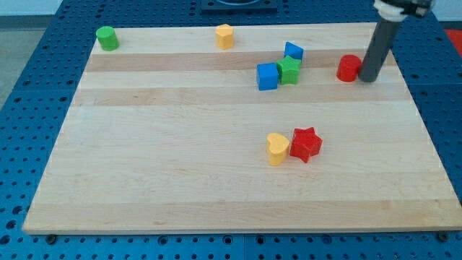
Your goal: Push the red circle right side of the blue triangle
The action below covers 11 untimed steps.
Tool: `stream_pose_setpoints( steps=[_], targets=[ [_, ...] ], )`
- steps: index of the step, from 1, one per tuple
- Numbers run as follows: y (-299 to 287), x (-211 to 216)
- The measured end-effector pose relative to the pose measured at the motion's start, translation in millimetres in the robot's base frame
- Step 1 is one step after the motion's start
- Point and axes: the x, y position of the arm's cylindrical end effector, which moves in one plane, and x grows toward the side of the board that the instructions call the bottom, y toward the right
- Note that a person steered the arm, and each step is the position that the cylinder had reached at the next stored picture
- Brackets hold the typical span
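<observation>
The red circle (pixel 349 67) stands near the view's top right on the wooden board (pixel 180 180). My tip (pixel 369 78) is just to its right, touching or almost touching it. The blue triangle (pixel 294 50) lies to the left of the red circle, against a green star (pixel 289 70). A blue cube (pixel 267 76) sits at the green star's left. The rod rises from the tip toward the view's top right corner.
A green cylinder (pixel 107 37) stands at the top left corner. A yellow block (pixel 225 35) sits at the top middle. A yellow heart (pixel 277 148) and a red star (pixel 305 144) touch each other below the middle.
</observation>
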Motion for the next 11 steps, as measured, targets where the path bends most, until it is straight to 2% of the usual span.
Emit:
stream_pose_setpoints(
  steps=[1, 3, 5, 6, 8, 9, 10, 11],
  targets=[
    [14.9, -30.1],
    [18.8, 14.2],
    [-27.3, 17.4],
    [-24.3, -6.2],
    [-48.7, 23.4],
    [-62.1, 12.8],
    [-34.9, -13.1],
    [-25.4, -18.3]
  ],
)
